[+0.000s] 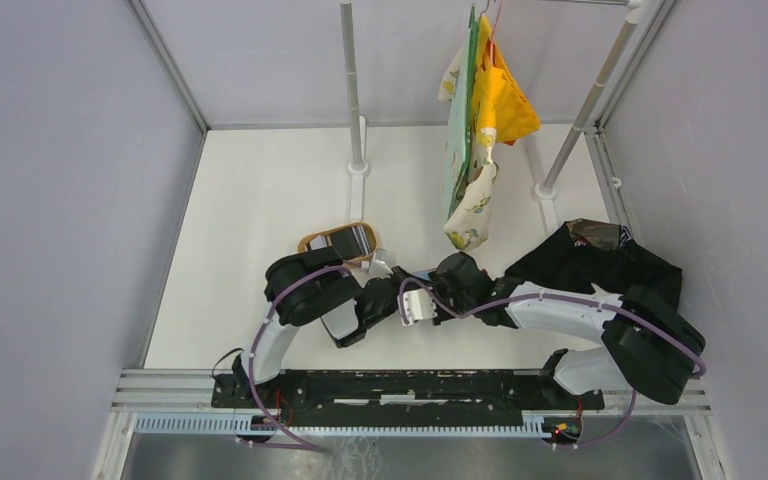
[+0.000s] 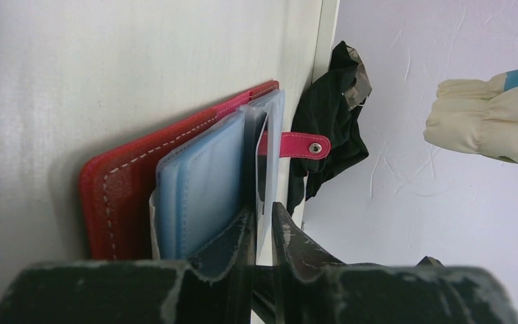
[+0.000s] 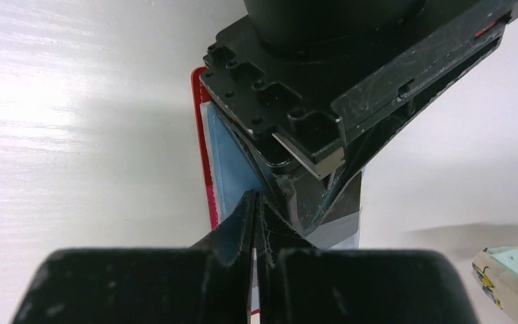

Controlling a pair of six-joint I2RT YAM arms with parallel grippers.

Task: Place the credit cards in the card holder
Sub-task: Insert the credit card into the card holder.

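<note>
Left wrist, 1 red card holder (image 2: 118, 196), L pincer (image 2: 263, 210) slightly open around 1 sleeve (image 2: 273, 128)

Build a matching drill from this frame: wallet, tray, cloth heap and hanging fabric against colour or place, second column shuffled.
Things:
1 wallet
2 tray
3 cloth heap
4 hanging fabric

Matches:
A black, at the table's right edge
B tan, oval
C red, white stitching
D green and yellow, up above the table

Pairs: 1-C, 2-B, 3-A, 4-D
</note>
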